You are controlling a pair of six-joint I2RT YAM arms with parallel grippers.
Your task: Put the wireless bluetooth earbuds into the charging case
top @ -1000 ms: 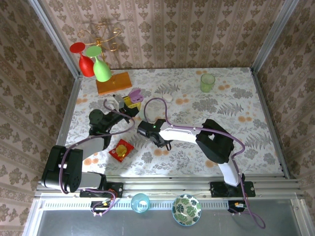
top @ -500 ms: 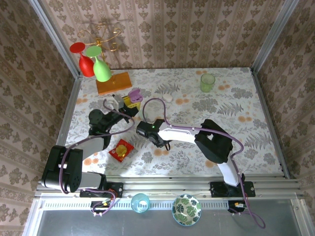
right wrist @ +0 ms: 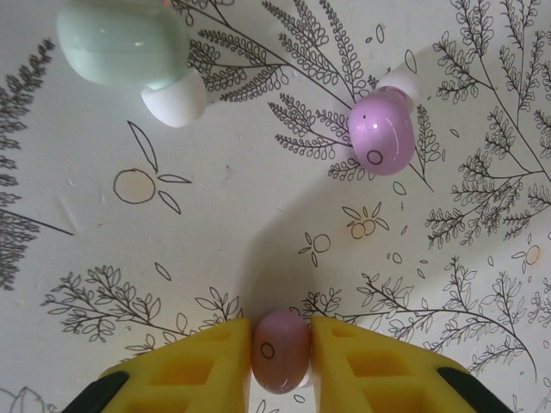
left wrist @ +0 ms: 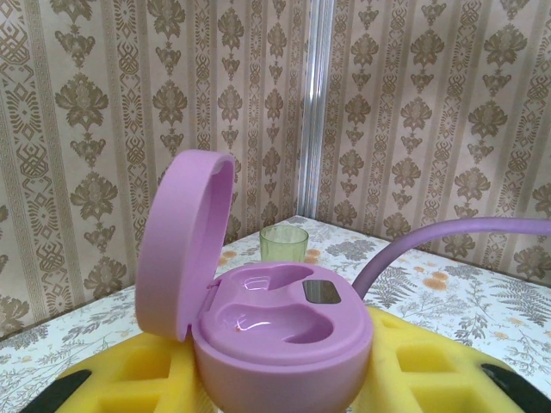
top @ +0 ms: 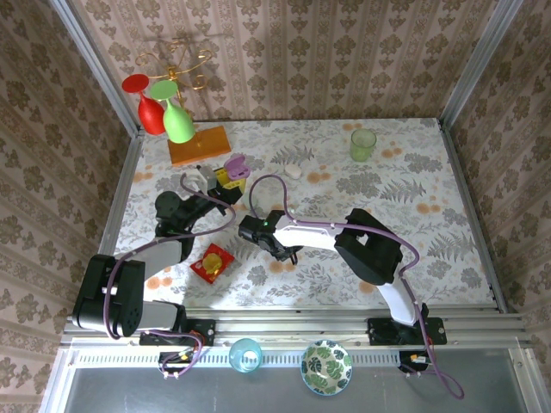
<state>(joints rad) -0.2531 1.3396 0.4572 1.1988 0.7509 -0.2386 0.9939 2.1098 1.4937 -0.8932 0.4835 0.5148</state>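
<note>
Pink earbud (right wrist: 280, 353) sits between right gripper (right wrist: 280, 334) fingers, pinched both sides; left gripper (left wrist: 284, 383) clamps open purple case (left wrist: 288, 327).

Beige damask wallpaper walls (top: 301, 52), silvery corner post (left wrist: 308, 103), floral-print tabletop (top: 430, 198), light seemingly even

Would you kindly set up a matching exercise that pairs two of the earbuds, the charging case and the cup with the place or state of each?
Things
1. pale green earbud
2. lower pink earbud in the right wrist view
3. purple charging case
4. green cup

Places or states
A. stands upright near the far edge of the table
B. held by the left gripper, lid swung open
C. lies loose on the table
D. pinched by the right gripper

Pairs: 1-C, 2-D, 3-B, 4-A
</note>
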